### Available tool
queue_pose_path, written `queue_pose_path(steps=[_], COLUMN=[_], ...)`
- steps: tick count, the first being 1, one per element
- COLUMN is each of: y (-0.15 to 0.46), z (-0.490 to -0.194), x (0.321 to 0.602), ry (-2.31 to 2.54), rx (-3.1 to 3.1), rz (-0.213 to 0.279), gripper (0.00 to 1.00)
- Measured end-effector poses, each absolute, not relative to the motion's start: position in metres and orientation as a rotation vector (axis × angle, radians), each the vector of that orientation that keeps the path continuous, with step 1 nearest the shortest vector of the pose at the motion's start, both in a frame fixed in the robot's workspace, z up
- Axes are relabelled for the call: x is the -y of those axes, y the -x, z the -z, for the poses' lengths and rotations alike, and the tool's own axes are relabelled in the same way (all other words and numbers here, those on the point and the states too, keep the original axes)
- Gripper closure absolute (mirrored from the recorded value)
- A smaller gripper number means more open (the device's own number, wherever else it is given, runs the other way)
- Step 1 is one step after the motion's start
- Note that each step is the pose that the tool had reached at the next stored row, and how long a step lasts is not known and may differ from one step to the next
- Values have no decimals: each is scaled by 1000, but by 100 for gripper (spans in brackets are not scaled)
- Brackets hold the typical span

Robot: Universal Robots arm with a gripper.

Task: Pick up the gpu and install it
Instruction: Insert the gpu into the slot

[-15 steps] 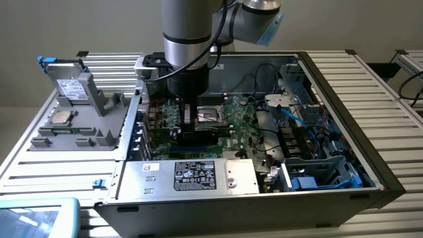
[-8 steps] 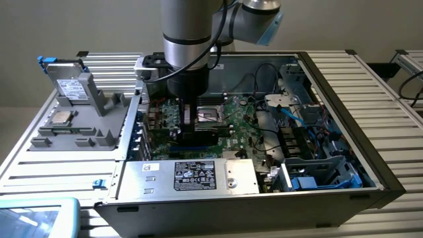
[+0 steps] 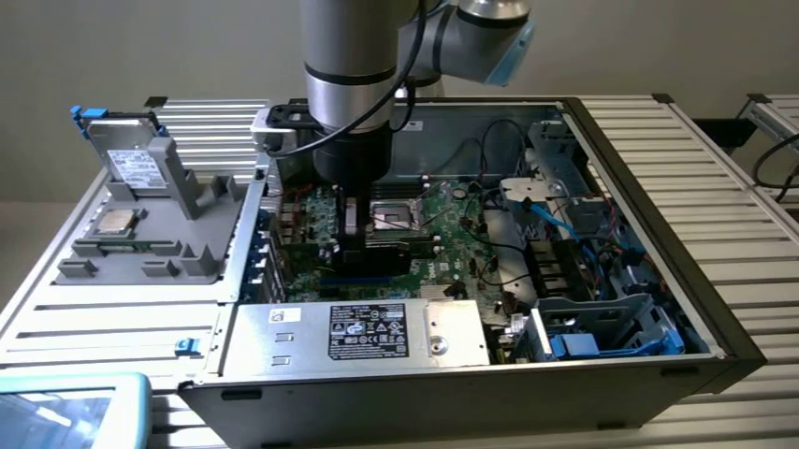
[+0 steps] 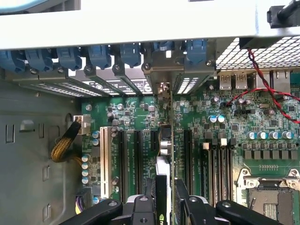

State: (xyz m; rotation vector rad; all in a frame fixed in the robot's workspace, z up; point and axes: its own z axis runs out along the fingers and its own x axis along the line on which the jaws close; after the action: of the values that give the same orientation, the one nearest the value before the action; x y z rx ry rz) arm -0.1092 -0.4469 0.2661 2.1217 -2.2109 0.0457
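claw (image 4: 167, 206) (image 3: 370, 234) clamped on the gpu (image 4: 162, 183), one finger (image 4: 140, 208) on each flat face, jaws narrow with the card pinched between them. i hold the gpu on edge, upright over the motherboard (image 4: 197, 122), a thin strip running from my grip toward the motherboard's rear edge. its silver end bracket (image 4: 162, 91) sits at that rear edge, against the rear wall of the case (image 4: 140, 23). whether the card's lower edge touches the motherboard i cannot tell. long black expansion slots (image 4: 123, 159) lie on the motherboard parallel to the card, on either side of it, and a white slot (image 4: 103, 161) lies farther out near the motherboard's side edge. a row of blue clips (image 4: 101, 54) lines the wall along the motherboard's rear edge. a yellow braided cable (image 4: 63, 143) curls just off the motherboard beside the white slot. a red and black twisted wire (image 4: 262, 89) crosses the motherboard's rear corner on the card's other side, and the cpu socket (image 4: 269, 199) lies on that same side. in the exterior view a silver power supply (image 3: 362, 332) with a black label sits past the motherboard's near edge, inside the case. outside the case, off the motherboard toward the exterior view's left, a grey fixture (image 3: 163, 206) carries a labelled drive (image 3: 135, 166) and a square chip (image 3: 115, 222).
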Motion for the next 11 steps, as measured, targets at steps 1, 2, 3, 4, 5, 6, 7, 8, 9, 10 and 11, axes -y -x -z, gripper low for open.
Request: queue_pose_path(steps=[1,2,3,4,5,6,7,8,9,10,11], y=[109,109,109,109,109,109,109,109,109,109,110], z=[-266,-266,-266,-266,-266,-266,-265,-264,-263,-263,-263], x=[447,447,447,447,447,447,447,447,446,445,444], ry=[-2122,-2121,-2121,-2121,-2121,-2121,-2121,-2121,-2121,-2121,-2121], rx=[2211,2211,2211,2211,2211,2211,2211,2211,2211,2211,2211], rz=[-46,-46,-46,-46,-46,-46,-45,-45,-45,-45,-45], gripper=[72,72,72,72,72,72,72,72,72,72,72])
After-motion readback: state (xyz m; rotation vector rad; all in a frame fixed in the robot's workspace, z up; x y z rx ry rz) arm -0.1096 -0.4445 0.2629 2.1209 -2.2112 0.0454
